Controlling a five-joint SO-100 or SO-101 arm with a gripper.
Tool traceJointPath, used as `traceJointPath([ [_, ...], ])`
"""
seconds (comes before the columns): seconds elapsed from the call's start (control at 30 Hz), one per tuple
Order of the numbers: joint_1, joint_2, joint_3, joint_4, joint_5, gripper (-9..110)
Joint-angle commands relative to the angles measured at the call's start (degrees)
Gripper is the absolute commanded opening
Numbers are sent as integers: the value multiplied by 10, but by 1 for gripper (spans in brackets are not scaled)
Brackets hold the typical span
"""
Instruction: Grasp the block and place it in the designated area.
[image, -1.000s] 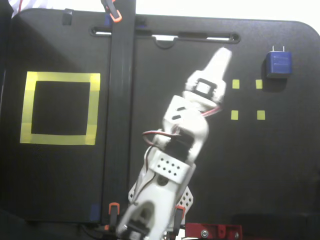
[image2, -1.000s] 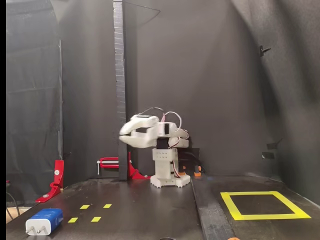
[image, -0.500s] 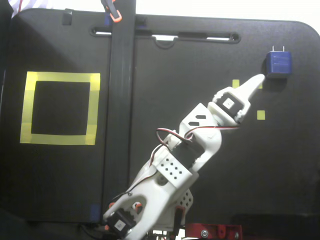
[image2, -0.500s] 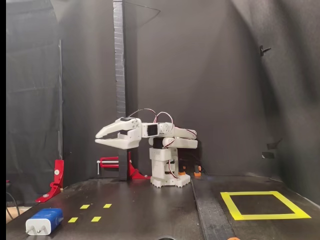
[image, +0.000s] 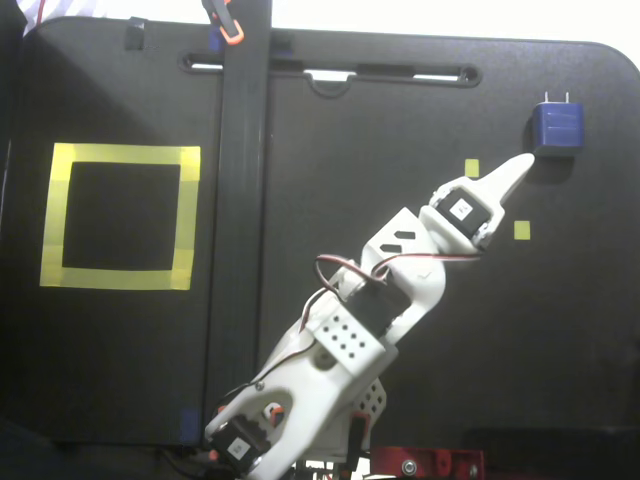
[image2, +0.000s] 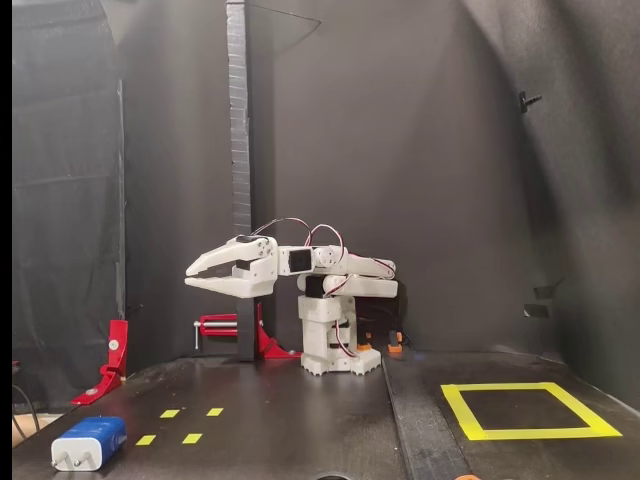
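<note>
Black table (image: 120, 350): spans the whole top-down fixed view. Yellow tape square, the designated area (image: 120, 216), at 9 o'clock of that view, empty. White arm (image: 350, 330) reaching from 6 toward 2 o'clock. Gripper (image2: 190, 278) held high above the table in the side fixed view, fingers slightly apart, clamped on nothing. Dark-blue block (image: 557, 127), 2 pale prongs at its 12 o'clock edge, lying at 2 o'clock, just beyond the fingertip. Step in hand, judged: the reach. Next: lowering onto the block, opening wider to straddle it.
</note>
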Motion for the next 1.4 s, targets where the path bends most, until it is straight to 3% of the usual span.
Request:
traceJointPath([
  [0.0,-6,-53,-69,-4,4,0],
  [0.5,-17,-577,-541,54,48,0],
  [1.03,3,-943,-982,379,51,0],
  [1.37,6,-1090,-1133,480,50,0],
])
